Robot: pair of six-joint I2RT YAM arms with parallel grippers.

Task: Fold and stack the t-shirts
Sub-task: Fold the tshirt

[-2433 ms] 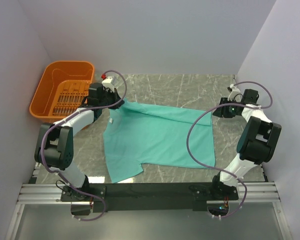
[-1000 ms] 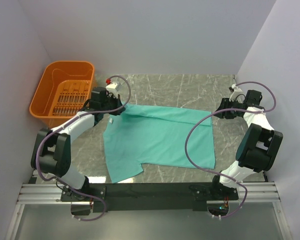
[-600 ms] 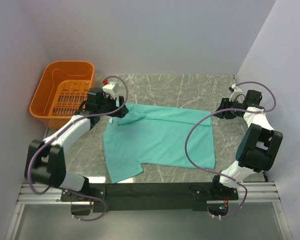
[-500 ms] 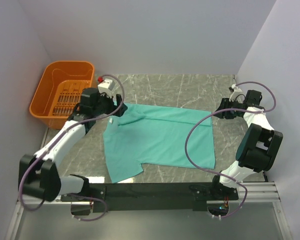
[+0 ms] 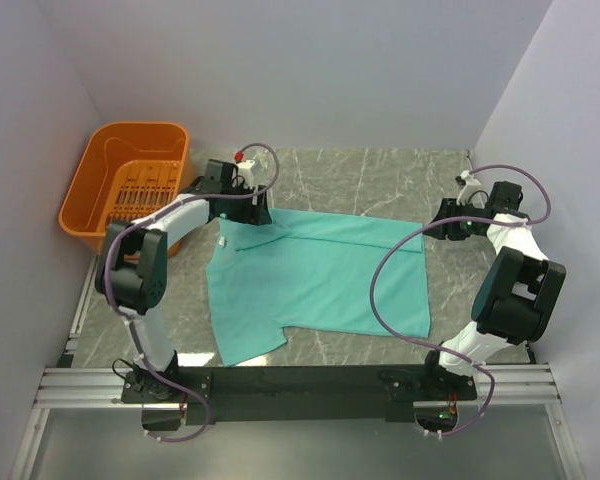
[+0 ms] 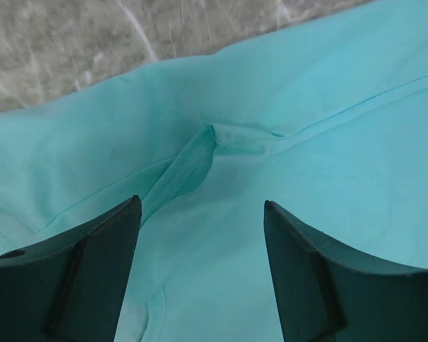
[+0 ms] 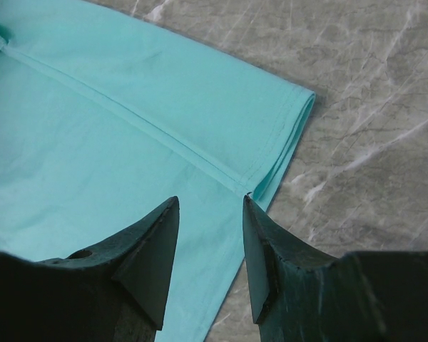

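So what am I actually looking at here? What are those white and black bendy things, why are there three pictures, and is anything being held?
Those are two robot arms, bolted at the near edge of a marble-patterned table. The wide picture comes from a fixed camera above and behind them. The other two come from small cameras, one on each wrist, so the dark shapes at the bottom of those are that arm's own two fingers. On the table lies a teal t-shirt, spread fairly flat, with an orange basket at the far left. The left gripper is over the shirt's far left corner, and the right gripper is at its far right corner. Both are open, with cloth showing between the fingers, so nothing is held.
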